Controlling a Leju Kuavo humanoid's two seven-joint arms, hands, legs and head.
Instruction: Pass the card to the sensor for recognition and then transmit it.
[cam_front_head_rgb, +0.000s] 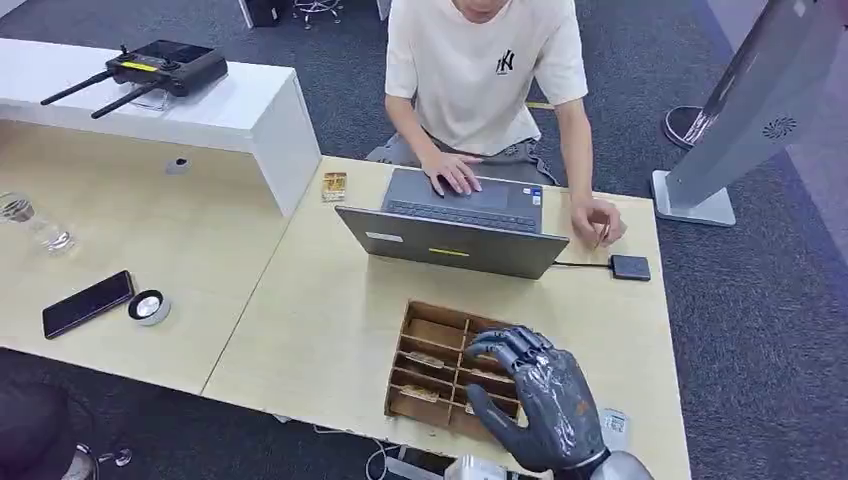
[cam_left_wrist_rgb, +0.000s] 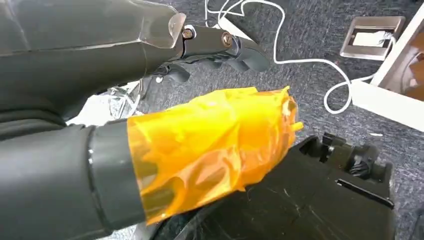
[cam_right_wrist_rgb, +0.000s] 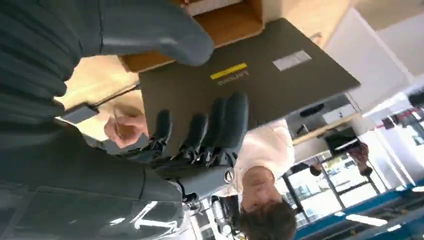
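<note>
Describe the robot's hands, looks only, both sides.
Right hand: dark grey glossy shell, darker segmented fingers, a thick grey thumb, silver wrist cuff. Left hand: dark grey, its thumb wrapped in translucent orange-yellow tape, small brass-coloured screws on the fingers behind it.

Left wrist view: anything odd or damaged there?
Yes. The left robot hand's thumb is wrapped in crinkled orange film, loosely bunched at the tip, and the other fingers are visible behind it. It hangs over grey carpet with a loose white cable. No damage is visible.
</note>
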